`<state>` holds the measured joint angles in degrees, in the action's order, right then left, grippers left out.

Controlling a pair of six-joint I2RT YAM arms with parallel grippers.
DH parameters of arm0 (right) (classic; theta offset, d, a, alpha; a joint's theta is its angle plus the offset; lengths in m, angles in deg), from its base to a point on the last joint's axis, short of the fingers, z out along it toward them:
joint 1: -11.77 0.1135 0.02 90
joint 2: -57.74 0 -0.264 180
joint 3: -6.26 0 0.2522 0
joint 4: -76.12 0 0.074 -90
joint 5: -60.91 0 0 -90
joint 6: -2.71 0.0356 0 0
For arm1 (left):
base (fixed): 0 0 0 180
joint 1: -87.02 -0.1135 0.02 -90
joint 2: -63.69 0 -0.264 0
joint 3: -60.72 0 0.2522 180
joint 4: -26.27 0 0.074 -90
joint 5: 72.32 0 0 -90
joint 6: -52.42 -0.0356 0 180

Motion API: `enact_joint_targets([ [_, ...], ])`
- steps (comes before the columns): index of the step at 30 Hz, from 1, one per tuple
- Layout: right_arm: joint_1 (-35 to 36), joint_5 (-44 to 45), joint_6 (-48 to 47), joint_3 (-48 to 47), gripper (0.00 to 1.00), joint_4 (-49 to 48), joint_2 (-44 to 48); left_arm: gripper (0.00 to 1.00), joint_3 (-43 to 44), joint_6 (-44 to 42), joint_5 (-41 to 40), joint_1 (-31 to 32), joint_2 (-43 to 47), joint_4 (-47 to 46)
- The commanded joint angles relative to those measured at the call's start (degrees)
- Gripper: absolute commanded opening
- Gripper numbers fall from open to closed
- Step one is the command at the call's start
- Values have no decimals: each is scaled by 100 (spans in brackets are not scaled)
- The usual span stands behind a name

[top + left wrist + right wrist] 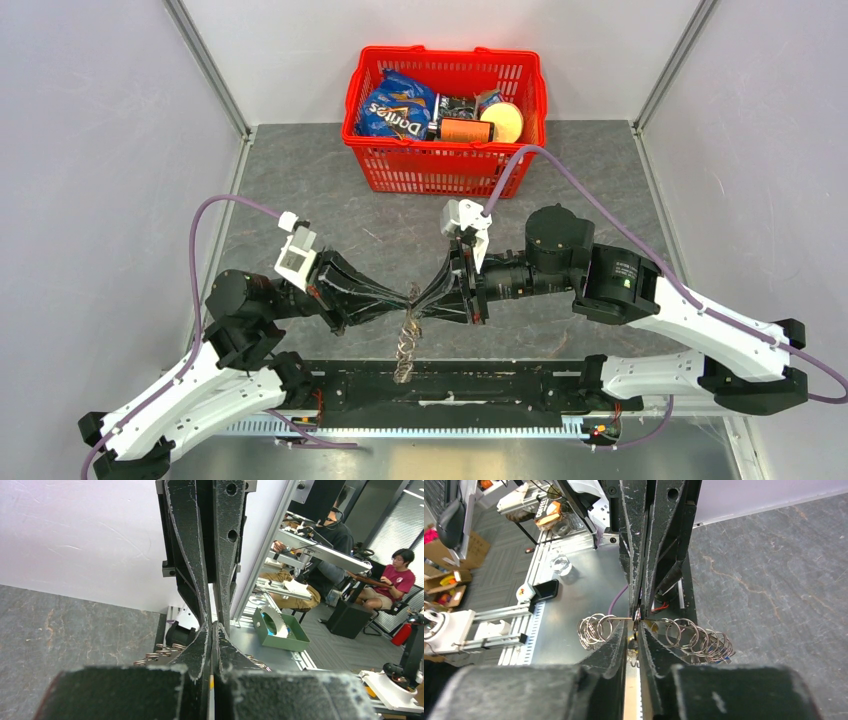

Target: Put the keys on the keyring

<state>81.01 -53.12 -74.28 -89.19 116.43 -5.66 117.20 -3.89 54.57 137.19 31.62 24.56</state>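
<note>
Black base rail (450, 385) nearest; above it the keyring (405, 345) dangles where both grippers meet, the left gripper (407, 299) clenched tight, the right gripper (427, 295) pinching the keyring. Beyond lie the grey stone-patterned table (300, 200), a red basket (440, 165) and pale walls (100, 100).

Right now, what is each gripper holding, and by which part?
Right gripper pinches the keyring on its bare wire between two ring bunches. Left gripper is shut facing it; hold unclear.
</note>
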Motion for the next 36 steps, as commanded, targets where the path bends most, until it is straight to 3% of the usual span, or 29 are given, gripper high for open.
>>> enact_joint_targets([
  [1, 54, 28, 21, -163, 11, -280, 1, 2, -19, 199, -133, -7, 54, -498],
  [3, 55, 55, 18, -172, 0, -281, -8, 2, -27, 208, -121, -14, 52, -507],
  [15, 85, 79, -171, -268, 0, 173, 72, 4, 114, 411, 545, -8, -221, -309],
  [36, 86, -458, -519, -356, 0, 1320, 51, 31, 890, -164, 1638, -8, -761, 1689],
])
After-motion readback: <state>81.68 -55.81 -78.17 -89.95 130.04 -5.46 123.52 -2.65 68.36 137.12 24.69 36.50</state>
